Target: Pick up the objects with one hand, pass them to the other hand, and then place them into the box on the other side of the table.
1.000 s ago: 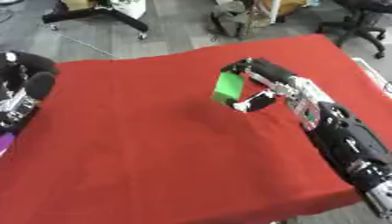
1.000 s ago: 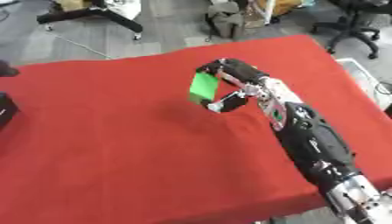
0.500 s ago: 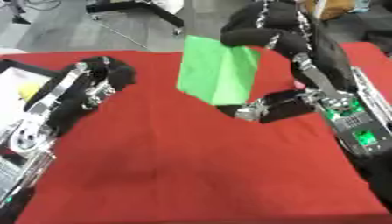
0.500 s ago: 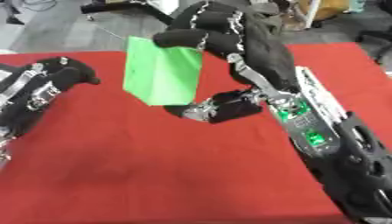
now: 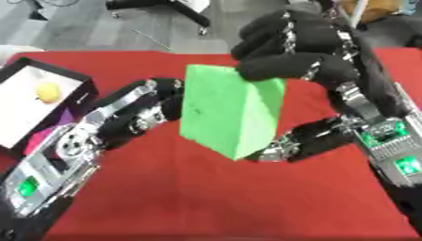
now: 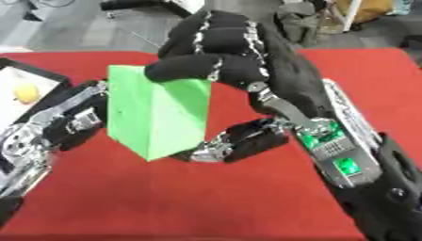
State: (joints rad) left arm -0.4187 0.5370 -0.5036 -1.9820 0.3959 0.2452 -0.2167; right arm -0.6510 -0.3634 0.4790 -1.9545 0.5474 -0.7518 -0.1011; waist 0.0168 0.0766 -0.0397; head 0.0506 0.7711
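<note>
- Green block (image 5: 227, 115): we see it held up above the red table (image 5: 206, 197), in the middle of the view, between the two hands.
- Right hand (image 6: 223, 54): its fingers curl over the block's top edge and its thumb (image 6: 239, 141) presses from below, so it pinches the block.
- Left hand (image 5: 132, 115): it reaches in from the left, fingers bent against the block's left face; we cannot tell whether they grip it.
- Box (image 5: 78, 89): black-walled with a white floor, at the table's left edge, holding a yellow object (image 5: 48, 92), with something magenta (image 5: 43, 137) just outside it.
</note>
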